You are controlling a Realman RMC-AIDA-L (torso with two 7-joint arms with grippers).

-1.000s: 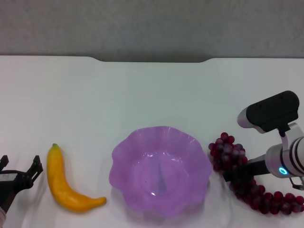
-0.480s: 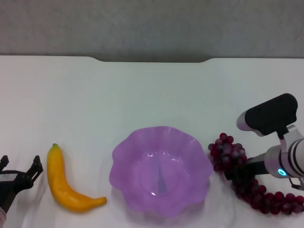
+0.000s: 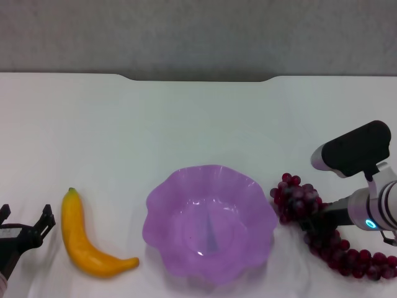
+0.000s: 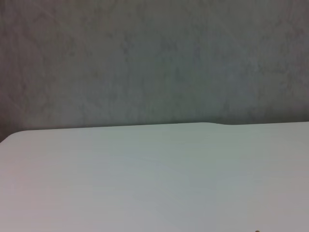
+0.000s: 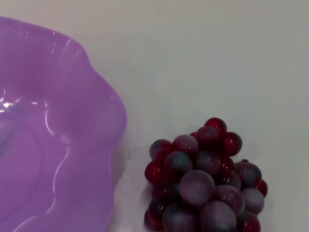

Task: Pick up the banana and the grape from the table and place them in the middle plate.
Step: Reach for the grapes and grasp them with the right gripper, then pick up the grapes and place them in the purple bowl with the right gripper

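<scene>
The dark red grape bunch lies on the white table just right of the middle plate, a purple plate with a wavy rim. My right gripper reaches into the bunch from the right and looks shut on it; its tips are buried among the berries. The right wrist view shows the grape head beside the plate rim. The yellow banana rests left of the plate. My left gripper sits open at the near left corner, a little left of the banana.
The table's far edge has a notch against a grey wall. The left wrist view shows only bare table and wall.
The right arm has shifted slightly right and down, and the grape bunch's head has shifted a little toward the plate, its tail hardly moving. The left arm, banana and plate have not moved.
</scene>
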